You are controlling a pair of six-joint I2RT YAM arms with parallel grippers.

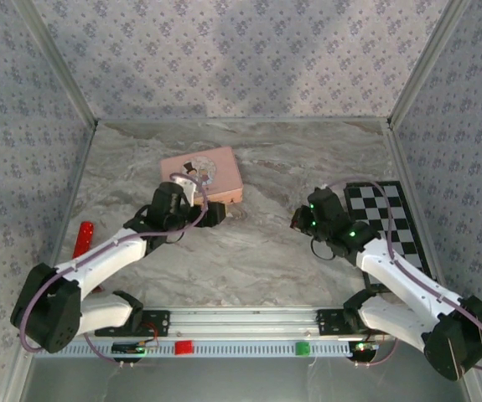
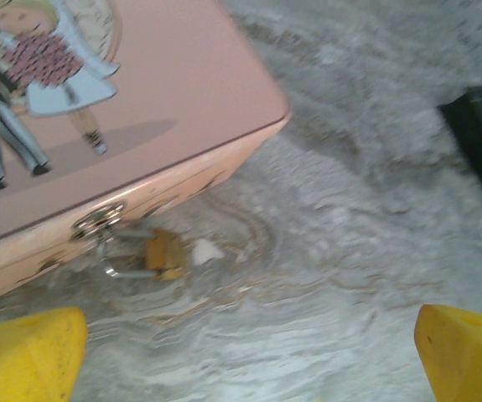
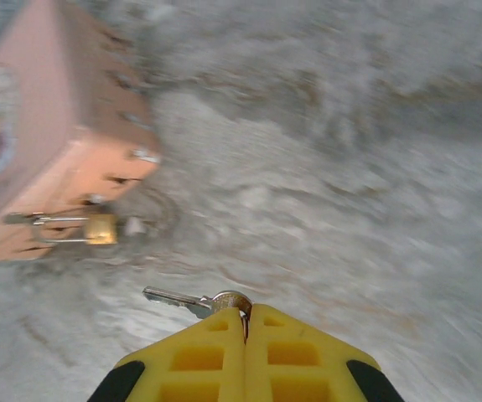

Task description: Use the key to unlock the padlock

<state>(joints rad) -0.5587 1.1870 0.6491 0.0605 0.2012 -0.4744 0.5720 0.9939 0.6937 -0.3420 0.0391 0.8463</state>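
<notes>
The small brass padlock [image 2: 165, 251] lies on the marble table with its silvery shackle hooked through the latch of the pink tin [image 2: 140, 109]. My left gripper [image 2: 245, 356] hovers open just in front of it, yellow fingers [image 2: 31, 356] spread wide with nothing between them. In the right wrist view the padlock [image 3: 100, 228] sits at the left by the tin's corner [image 3: 48, 126]. My right gripper [image 3: 245, 311] is shut on the round head of the key [image 3: 182, 299], whose blade points left toward the padlock, a short way from it.
The pink tin [image 1: 203, 174] sits toward the table's back, left of the middle, just behind my left gripper. A black-and-white checkered board [image 1: 387, 218] lies at the right, and a red object [image 1: 82, 239] at the left wall. A small white scrap [image 2: 207, 249] lies beside the padlock.
</notes>
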